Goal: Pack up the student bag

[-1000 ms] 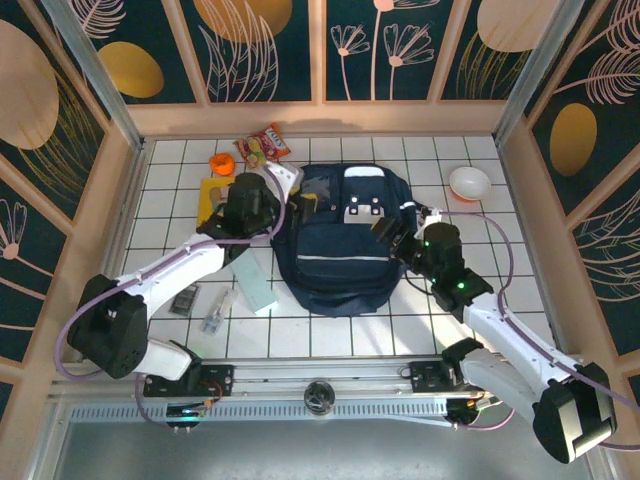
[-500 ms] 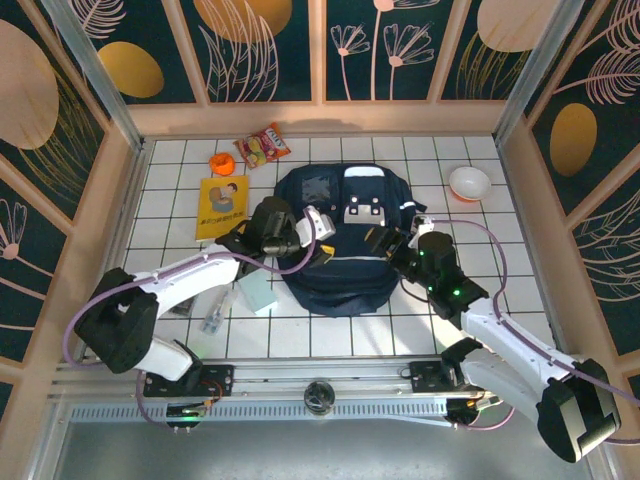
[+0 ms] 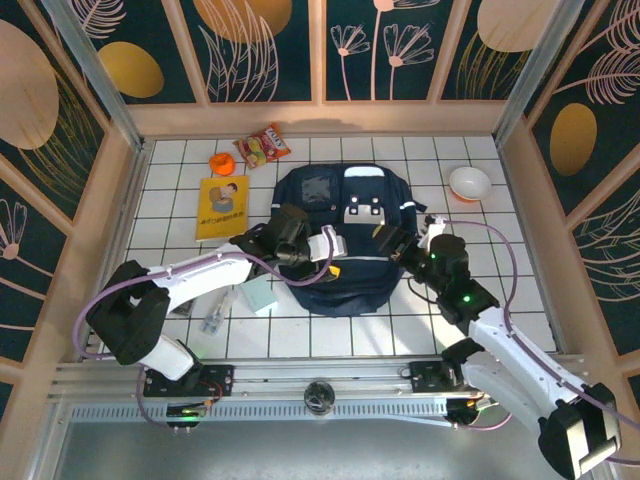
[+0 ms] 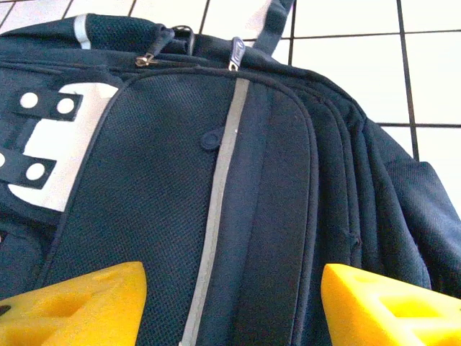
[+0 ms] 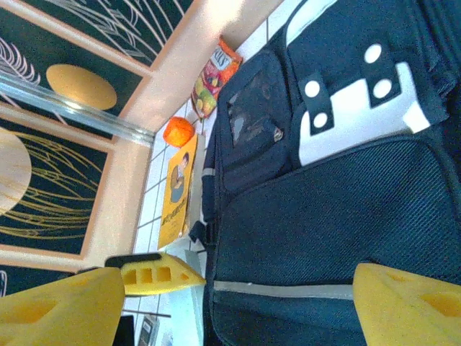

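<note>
The student bag [image 3: 340,250], dark navy with light stripes and grey buckle patches, lies flat mid-table. My left gripper [image 3: 330,258] hovers over its front pocket. In the left wrist view its yellow fingers [image 4: 72,306] stand wide apart above the bag's fabric [image 4: 216,180], and the left gripper [image 4: 232,306] is open with nothing in it. My right gripper [image 3: 392,240] sits at the bag's right side. It [image 5: 234,310] is open too, with the bag's pocket [image 5: 324,216] below it. One of the left gripper's fingers [image 5: 155,274] shows over the middle of the bag's front.
A yellow book [image 3: 223,208], an orange object [image 3: 222,161] and a snack packet [image 3: 262,145] lie at the back left. A white bowl [image 3: 469,183] sits back right. Left of the bag are a pale green box [image 3: 258,293], a clear packet [image 3: 216,313] and a dark small item [image 3: 185,300].
My left arm has moved toward the front, from over the bag's back left onto the bag's front, and its jaws have widened. The right gripper has shifted slightly at the bag's right side.
</note>
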Controlling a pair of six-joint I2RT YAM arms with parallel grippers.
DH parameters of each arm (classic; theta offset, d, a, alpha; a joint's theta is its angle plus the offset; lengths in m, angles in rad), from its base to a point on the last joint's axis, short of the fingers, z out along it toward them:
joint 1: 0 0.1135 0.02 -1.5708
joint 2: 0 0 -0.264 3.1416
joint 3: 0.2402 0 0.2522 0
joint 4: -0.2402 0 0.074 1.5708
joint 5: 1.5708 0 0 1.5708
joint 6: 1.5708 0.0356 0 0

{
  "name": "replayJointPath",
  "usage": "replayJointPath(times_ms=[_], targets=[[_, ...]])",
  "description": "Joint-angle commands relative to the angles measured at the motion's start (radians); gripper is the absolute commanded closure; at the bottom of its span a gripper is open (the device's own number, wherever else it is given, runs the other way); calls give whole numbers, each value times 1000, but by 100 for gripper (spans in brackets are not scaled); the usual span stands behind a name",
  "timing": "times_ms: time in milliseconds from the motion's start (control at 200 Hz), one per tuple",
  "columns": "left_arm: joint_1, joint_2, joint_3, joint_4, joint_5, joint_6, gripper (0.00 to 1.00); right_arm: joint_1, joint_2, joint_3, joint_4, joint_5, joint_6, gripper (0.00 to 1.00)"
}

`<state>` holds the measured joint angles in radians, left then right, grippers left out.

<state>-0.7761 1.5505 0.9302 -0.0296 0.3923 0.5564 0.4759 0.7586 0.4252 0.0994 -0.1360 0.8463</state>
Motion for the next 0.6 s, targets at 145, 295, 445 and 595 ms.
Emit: replayJointPath(times_ms=[145, 295, 445, 595], targets=[[-28, 83, 34, 71, -13, 39, 31, -85, -33, -15, -94, -78, -39, 16], [-46, 155, 97, 31, 1, 79, 30, -102, -33, -32, -104, -99, -36, 16], [-52, 225, 122, 13, -14, 106, 27, -109, -32, -43, -95, -115, -31, 16], [-53, 240, 142, -29, 27, 104, 24, -119, -33, -40, -105, -123, -36, 16]])
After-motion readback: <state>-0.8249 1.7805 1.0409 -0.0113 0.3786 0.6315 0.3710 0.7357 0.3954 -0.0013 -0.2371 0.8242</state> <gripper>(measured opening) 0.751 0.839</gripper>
